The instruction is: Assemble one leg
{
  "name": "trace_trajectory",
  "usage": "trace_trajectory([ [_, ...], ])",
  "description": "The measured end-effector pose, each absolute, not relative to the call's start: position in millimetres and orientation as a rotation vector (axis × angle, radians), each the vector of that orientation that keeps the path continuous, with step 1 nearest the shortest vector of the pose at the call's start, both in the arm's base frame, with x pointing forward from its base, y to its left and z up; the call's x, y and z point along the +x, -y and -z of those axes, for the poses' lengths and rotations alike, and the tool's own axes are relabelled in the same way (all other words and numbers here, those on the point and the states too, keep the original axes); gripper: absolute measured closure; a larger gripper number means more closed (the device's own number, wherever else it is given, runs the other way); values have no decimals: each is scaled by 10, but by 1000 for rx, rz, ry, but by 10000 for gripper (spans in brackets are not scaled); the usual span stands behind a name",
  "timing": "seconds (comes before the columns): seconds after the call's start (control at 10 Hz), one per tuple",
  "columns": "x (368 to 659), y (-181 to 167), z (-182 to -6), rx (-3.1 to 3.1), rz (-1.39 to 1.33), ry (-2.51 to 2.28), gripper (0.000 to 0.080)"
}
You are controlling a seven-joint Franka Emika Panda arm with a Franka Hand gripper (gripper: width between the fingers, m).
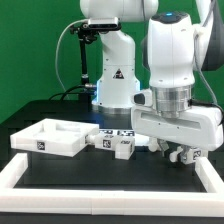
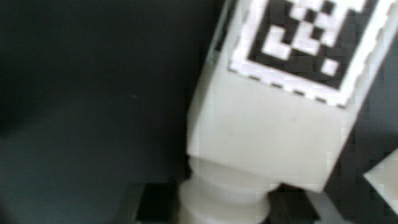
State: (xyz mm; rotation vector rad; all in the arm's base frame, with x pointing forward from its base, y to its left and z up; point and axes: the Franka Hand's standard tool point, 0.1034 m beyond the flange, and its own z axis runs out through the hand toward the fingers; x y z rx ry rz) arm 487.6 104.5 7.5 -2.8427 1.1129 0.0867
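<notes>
My gripper point(image 1: 177, 154) sits low over the table on the exterior view's right. A leg point(image 2: 267, 115) fills the wrist view, tag up and peg end showing. I judge the task barely begun: no leg looks joined to the tray point(image 1: 55, 138), and another leg point(image 1: 124, 148) lies loose near it. My fingers are closed on the leg in the wrist view, so I'm gripping it.

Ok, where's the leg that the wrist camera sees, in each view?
Wrist view: the leg fills the frame's middle, its tag at one end.
Exterior view: between my fingers, low on the right; one leg and another leg lie on the exterior view's left of the gripper.
Shared landmark: the black table.
</notes>
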Motion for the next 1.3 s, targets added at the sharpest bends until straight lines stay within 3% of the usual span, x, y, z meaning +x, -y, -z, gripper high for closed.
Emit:
trace_trajectory([
  [0.2,4977,-1121,-247,-2871,-95,-998,574],
  [0.5,4818,-1322,-358,-2950,-85,-749,574],
  [0.9,4781,-1291,-329,-2939,-9,-773,574],
  [1.3,4448,-1143,-96,-3019,23,-541,574],
])
